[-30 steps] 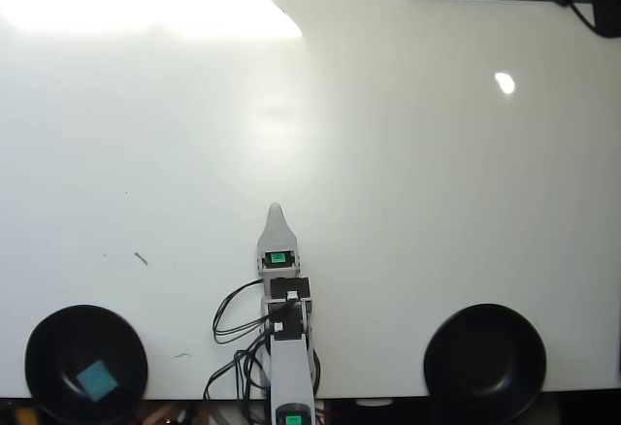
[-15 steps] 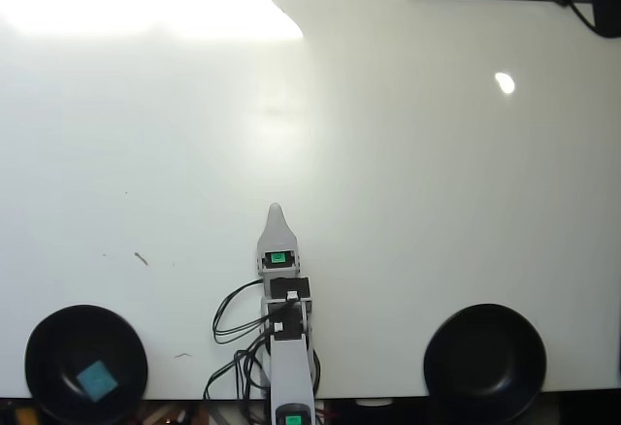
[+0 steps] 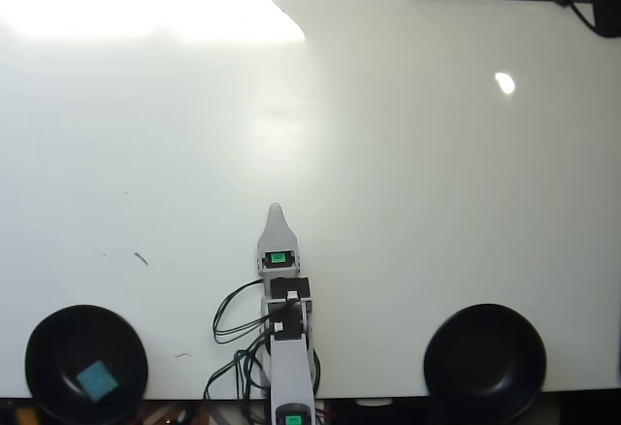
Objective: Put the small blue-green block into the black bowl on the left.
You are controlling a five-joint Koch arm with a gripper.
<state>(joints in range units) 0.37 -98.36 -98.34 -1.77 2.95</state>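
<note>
Small blue-green block [image 3: 97, 379] sits inside the black bowl [image 3: 44, 347] at lower left of the overhead view, lying flat on the bowl floor, roughly centred, turned a bit so its corners point diag. No long axis to speak of; it reads about square from above. By the look of it the task is done, block already in the bowl on that side.

Gripper [image 3: 276, 210] is well apart from the block, up and to the right of it, pointing away toward the top of the view. Only one pale tip shows from above, jaws stacked for this cam, so can't tell if they're apart or together. Nothing seen between them.

A 2nd black bowl [image 3: 485, 357] at lower right looks empty. Arm [image 3: 288, 347] runs up from bottom edge between the two bowls, w/ black cables [image 3: 231, 313] looping on its left.

White table [image 3: 408, 202] is bare, glossy, heavy glare at top left, a few small dark marks at left.
</note>
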